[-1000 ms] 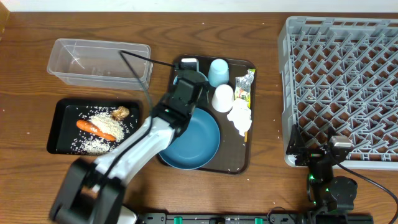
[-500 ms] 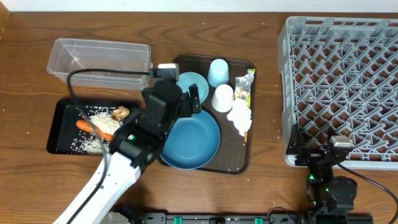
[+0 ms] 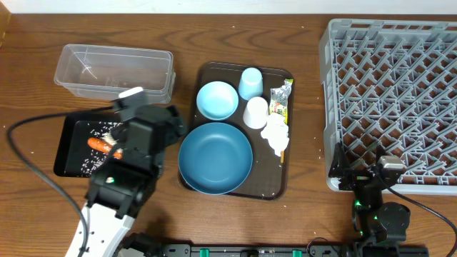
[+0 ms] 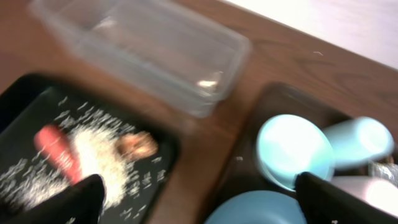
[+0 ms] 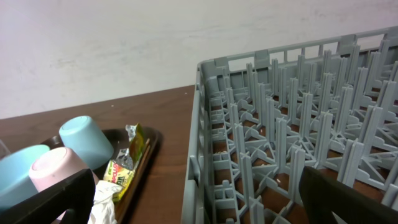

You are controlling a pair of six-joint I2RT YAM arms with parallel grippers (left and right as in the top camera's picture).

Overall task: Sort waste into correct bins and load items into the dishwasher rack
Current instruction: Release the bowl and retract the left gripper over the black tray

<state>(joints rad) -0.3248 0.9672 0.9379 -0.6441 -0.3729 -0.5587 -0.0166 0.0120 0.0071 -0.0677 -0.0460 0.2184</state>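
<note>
Dishwasher rack (image 3: 389,100): grey, right of the table, nothing loaded. Serving tray (image 3: 280,184): centre, carrying blue dish (image 3: 215,158), bowl (image 3: 217,100), white cup (image 3: 255,112), napkin (image 3: 274,134), wrapper (image 3: 280,97). Black tray (image 3: 68,146): left, holding carrot (image 3: 98,145), rice (image 3: 100,130), food lump (image 4: 138,145). Left gripper (image 3: 166,121): over the black tray's right end, jaws wide apart, empty. Right gripper (image 3: 348,173): by the rack's near corner, jaws apart, empty. Handling note: napkin probably next; cross above the dish rim, pinch its raised crumple from above, avoiding the white cup just beside.
</note>
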